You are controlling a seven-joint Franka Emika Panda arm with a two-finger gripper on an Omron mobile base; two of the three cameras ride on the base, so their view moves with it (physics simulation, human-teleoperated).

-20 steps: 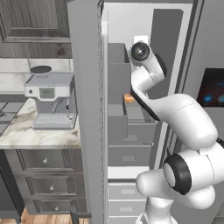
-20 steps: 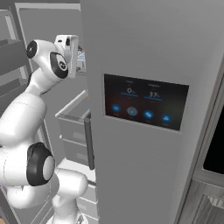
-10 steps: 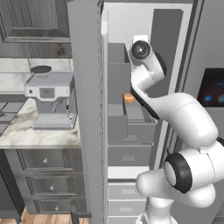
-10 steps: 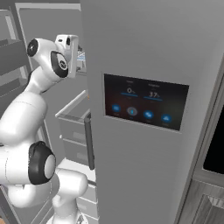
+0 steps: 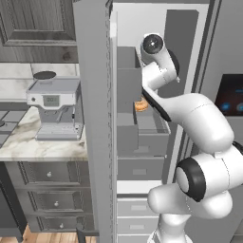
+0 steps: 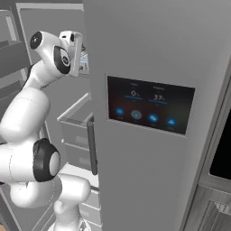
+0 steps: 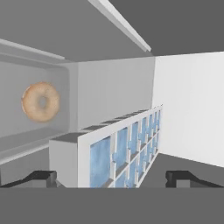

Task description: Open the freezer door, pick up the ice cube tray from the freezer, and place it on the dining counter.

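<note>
- Gripper (image 7: 112, 176) jaws were spread wide and held nothing; I had it inside the freezer (image 5: 156, 57), reaching toward the ice cube tray (image 7: 124, 151).
- Tray lay between the fingertips (image 7: 40, 177), on a grey shelf, donut (image 7: 40, 101) well apart.
- I judged the tray light, stiff, perhaps slippery; I would pinch across its pale rim.

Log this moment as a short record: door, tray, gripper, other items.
freezer door: swung open
ice cube tray: inside the freezer, between the spread fingertips, not gripped
gripper: open, at the tray
donut: in the freezer, apart from the tray
coffee machine: on the marble counter
</note>
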